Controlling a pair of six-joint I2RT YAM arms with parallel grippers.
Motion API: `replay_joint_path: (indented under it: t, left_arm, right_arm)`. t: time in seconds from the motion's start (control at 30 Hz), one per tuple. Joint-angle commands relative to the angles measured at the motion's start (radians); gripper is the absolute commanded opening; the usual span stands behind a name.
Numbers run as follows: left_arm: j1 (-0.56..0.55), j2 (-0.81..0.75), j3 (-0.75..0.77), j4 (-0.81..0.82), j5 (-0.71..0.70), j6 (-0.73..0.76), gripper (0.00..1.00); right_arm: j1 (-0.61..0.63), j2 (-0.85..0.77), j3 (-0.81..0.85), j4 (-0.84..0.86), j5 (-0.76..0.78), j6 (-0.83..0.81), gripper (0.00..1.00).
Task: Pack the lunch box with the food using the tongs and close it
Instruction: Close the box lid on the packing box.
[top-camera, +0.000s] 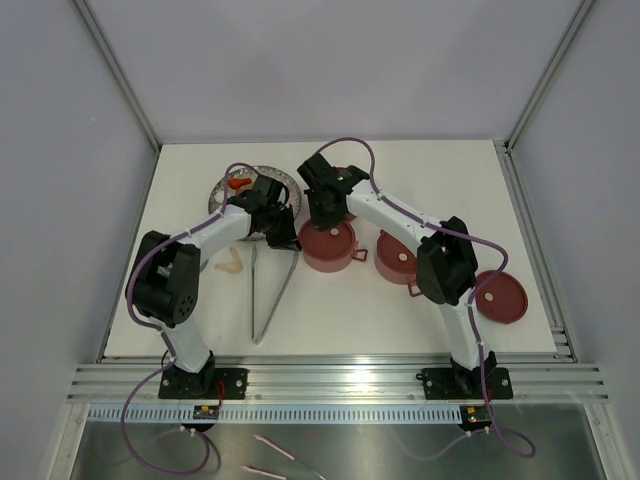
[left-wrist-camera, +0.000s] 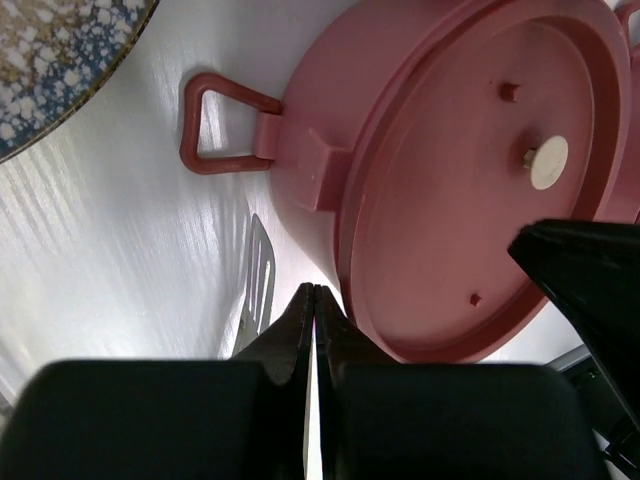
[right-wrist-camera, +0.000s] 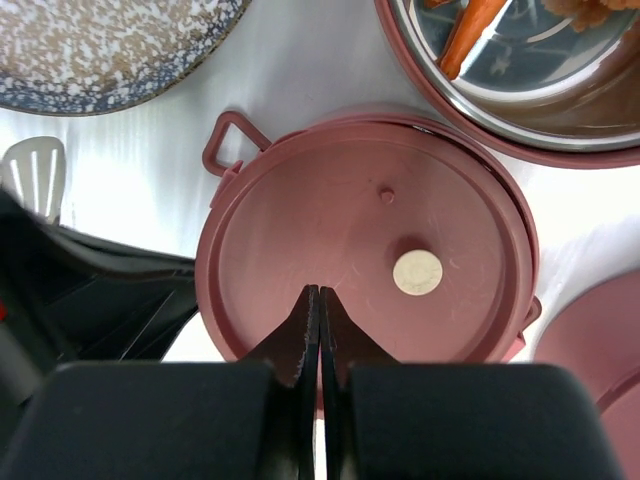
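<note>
Clad in white shells on left arm (top-camera: 205, 232) and right arm (top-camera: 400, 215), with bulky black joint housings (top-camera: 168, 282). Strung with purple cables (top-camera: 348, 140). Seated on black base plates (top-camera: 205, 383). Tipped with matt black, tapering left claw (left-wrist-camera: 313, 310) and right claw (right-wrist-camera: 319, 315).

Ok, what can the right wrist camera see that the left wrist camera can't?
Only the right wrist view shows an open tier with a shiny inside and orange food in it. Only the left wrist view shows the side wall of the lidded tier, because it looks from beside it. Both show that lidded tier, its loop handle, the speckled plate and the flat tip of the tongs. Each also has its own shut claw at the bottom: the left claw and the right claw.
</note>
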Motion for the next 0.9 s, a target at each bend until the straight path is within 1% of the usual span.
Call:
replay_joint_path:
  t: [0.0, 0.2, 0.33, 0.6, 0.77, 0.87]
  left_arm:
    - [-0.005, 0.009, 0.052, 0.044, 0.022, -0.009, 0.0]
    - [-0.005, 0.019, 0.059, 0.045, 0.016, -0.012, 0.0]
    - [-0.005, 0.021, 0.059, 0.041, 0.014, -0.009, 0.0]
    - [-0.005, -0.002, 0.062, 0.018, 0.011, 0.001, 0.0]
    - [-0.007, 0.007, 0.06, 0.007, 0.003, 0.006, 0.0]
    - [-0.005, 0.0, 0.053, -0.001, -0.007, 0.008, 0.0]
  right_arm:
    - [0.009, -0.063, 0.013, -0.01, 0.014, 0.01, 0.0]
    - [0.009, -0.043, 0.015, -0.01, -0.023, 0.008, 0.0]
    - [0.009, 0.021, 0.052, -0.019, -0.077, 0.0, 0.0]
    - [0.008, 0.086, 0.039, -0.031, 0.026, 0.008, 0.0]
    - [0.008, 0.074, 0.067, -0.047, 0.034, -0.001, 0.0]
    - [0.009, 0.032, 0.062, -0.036, 0.032, -0.001, 0.0]
